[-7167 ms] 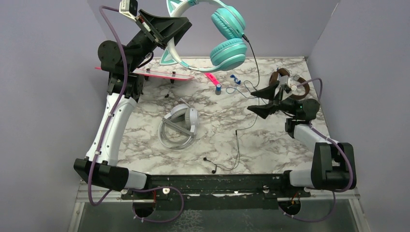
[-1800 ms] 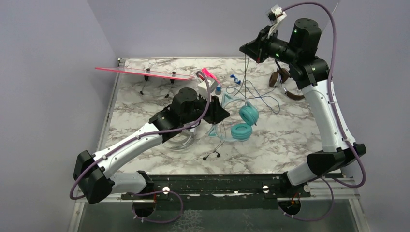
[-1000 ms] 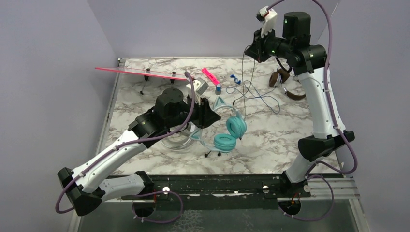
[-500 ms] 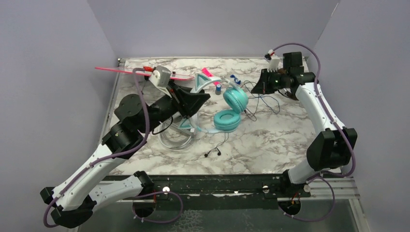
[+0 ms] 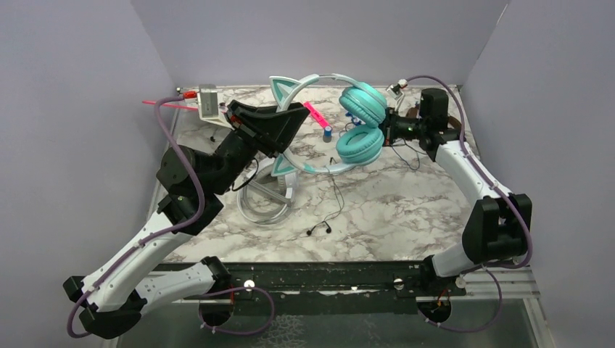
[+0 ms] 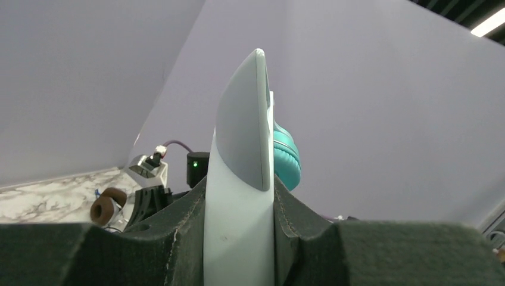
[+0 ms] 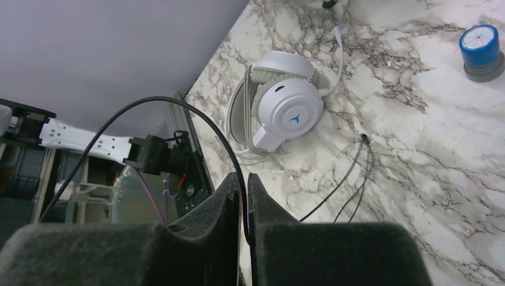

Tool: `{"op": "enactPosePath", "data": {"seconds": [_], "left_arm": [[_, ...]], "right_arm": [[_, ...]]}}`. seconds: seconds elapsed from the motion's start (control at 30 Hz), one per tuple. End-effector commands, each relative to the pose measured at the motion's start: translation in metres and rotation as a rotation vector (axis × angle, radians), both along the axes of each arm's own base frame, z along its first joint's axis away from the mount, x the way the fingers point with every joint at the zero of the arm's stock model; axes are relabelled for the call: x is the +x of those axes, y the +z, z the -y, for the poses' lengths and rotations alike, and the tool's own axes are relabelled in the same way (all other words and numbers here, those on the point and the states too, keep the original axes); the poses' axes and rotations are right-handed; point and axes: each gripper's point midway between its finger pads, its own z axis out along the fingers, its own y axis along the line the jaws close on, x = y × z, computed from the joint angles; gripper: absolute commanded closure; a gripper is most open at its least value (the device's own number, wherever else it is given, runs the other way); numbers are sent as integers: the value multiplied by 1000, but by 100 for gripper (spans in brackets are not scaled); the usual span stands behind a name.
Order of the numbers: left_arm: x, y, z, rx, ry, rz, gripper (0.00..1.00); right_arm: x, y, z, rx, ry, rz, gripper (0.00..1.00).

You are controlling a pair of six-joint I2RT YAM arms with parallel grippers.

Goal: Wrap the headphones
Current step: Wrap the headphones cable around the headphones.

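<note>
The teal cat-ear headphones [image 5: 360, 125] hang in the air over the back of the table. My left gripper [image 5: 284, 122] is shut on their pale headband [image 6: 240, 119], with one teal cup [image 6: 287, 158] behind it. Their black cable [image 5: 337, 192] drops to the marble, with a pair of earbuds lying near the front. My right gripper [image 5: 389, 131] sits just right of the cups, and its jaws [image 7: 245, 179] are closed on that black cable [image 7: 178, 104]. The white-grey headphones [image 7: 286, 113] [image 5: 270, 194] lie on the table under the left arm. A brown cup [image 6: 107, 205] shows by the right arm.
A pink strip on small legs [image 5: 165, 104] stands at the back left. A pink marker [image 5: 316, 115] and a small blue-capped stamp [image 7: 481, 44] lie at the back middle. Thin blue wire [image 5: 410, 154] trails below the right gripper. Purple walls enclose three sides.
The left arm has lifted the teal headphones up and toward the back. The right arm has come down from high and is now close to the cups.
</note>
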Motion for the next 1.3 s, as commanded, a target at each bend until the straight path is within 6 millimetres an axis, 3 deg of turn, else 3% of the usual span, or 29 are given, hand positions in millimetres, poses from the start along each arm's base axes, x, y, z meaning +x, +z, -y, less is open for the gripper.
{"op": "enactPosePath", "data": {"seconds": [0.0, 0.07, 0.17, 0.37, 0.47, 0.57, 0.73, 0.87, 0.97, 1.07, 1.13, 1.27], "left_arm": [[-20, 76, -44, -301, 27, 99, 100], [-18, 85, -52, -361, 45, 86, 100], [-12, 96, -57, -441, 37, 36, 100], [-24, 120, -41, -500, -115, 41, 100], [-33, 128, -35, -502, -183, 75, 100], [-29, 125, -32, -551, -215, 33, 100], [-32, 136, -9, -618, -408, 7, 100], [-22, 127, 13, -623, -501, -29, 100], [-16, 119, 23, -635, -545, -50, 100], [-7, 112, 35, -621, -553, -71, 100], [-4, 111, 39, -622, -557, -67, 100], [3, 116, 31, -664, -489, -14, 100]], "right_arm": [[6, 13, 2, 5, -24, 132, 85], [4, 20, 0, 59, -38, 212, 86], [-14, 46, -5, 185, 18, 369, 93], [-40, 77, -10, 273, 238, 579, 99], [-30, 87, -8, 316, 219, 532, 95], [-23, 96, -8, 353, 161, 526, 94], [-19, 127, -14, 398, 126, 587, 100], [-32, 172, -26, 459, 141, 681, 100], [-29, 201, -31, 489, 103, 674, 100], [-15, 219, -40, 471, 36, 611, 100], [-18, 230, -60, 419, 11, 634, 100], [-23, 234, -71, 461, -44, 557, 100]]}}
